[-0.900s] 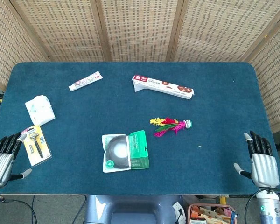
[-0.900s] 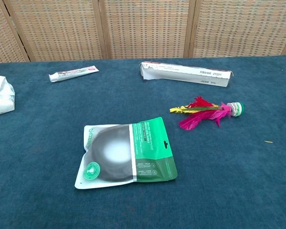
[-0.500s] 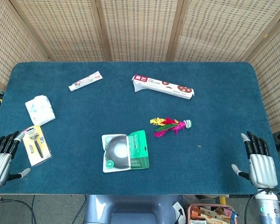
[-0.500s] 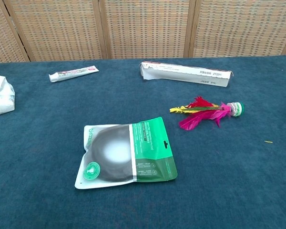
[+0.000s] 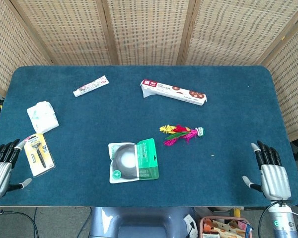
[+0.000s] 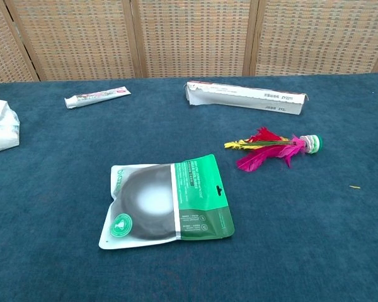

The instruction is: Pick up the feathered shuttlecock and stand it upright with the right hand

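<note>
The feathered shuttlecock [image 5: 181,134] lies on its side near the middle of the blue table, pink, red and yellow feathers pointing left and its green-and-white base to the right; the chest view shows the shuttlecock [image 6: 274,149] the same way. My right hand [image 5: 271,171] hovers at the table's near right corner, fingers apart and empty, well to the right of and nearer than the shuttlecock. My left hand [image 5: 0,167] sits at the near left edge, fingers spread, holding nothing. Neither hand appears in the chest view.
A green pouch [image 5: 134,160] lies just near-left of the shuttlecock. A long flat box [image 5: 174,91] and a toothpaste tube [image 5: 91,86] lie farther back. A white packet [image 5: 42,117] and a razor pack [image 5: 39,154] lie at the left, close to my left hand.
My right hand has drifted slightly left and toward the near edge. My left hand has stayed where it was. The shuttlecock has not moved.
</note>
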You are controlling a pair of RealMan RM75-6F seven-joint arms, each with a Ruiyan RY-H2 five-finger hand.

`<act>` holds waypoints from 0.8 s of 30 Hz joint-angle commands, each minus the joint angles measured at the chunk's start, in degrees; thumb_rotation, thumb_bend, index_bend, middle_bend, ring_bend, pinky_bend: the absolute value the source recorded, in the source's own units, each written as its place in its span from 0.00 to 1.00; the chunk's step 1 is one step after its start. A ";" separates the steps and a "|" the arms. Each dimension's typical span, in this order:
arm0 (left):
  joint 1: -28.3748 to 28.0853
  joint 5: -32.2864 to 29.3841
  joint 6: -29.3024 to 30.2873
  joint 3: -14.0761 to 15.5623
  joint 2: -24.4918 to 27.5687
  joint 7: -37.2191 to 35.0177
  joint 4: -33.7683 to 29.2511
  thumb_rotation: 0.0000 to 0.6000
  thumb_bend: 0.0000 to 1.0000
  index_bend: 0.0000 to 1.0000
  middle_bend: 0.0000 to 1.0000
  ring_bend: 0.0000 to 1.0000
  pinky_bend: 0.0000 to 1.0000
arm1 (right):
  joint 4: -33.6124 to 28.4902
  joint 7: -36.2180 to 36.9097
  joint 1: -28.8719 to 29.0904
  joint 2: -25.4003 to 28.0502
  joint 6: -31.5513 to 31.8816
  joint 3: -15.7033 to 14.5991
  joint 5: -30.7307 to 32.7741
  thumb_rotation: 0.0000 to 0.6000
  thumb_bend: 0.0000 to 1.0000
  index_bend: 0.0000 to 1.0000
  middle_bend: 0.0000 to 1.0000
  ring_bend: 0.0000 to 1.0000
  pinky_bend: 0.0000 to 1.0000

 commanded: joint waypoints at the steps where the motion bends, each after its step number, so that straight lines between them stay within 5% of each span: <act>1: 0.08 0.15 0.19 0.05 0.03 0.12 -0.11 1.00 0.00 0.00 0.00 0.00 0.00 | -0.01 -0.21 -0.10 -0.17 -0.06 0.02 -0.53 1.00 0.17 0.00 0.00 0.00 0.00; 11: 0.05 -0.15 0.05 -0.03 -0.12 0.32 -0.16 1.00 0.00 0.00 0.00 0.00 0.00 | -0.42 0.05 0.36 -0.98 -1.78 0.62 -1.11 1.00 0.17 0.00 0.00 0.00 0.00; 24: -0.13 -1.21 -0.24 -0.63 -0.20 -0.60 0.38 1.00 0.00 0.00 0.00 0.00 0.00 | -0.69 -10.46 12.32 -10.63 -12.27 10.58 5.29 1.00 0.17 0.18 0.00 0.00 0.00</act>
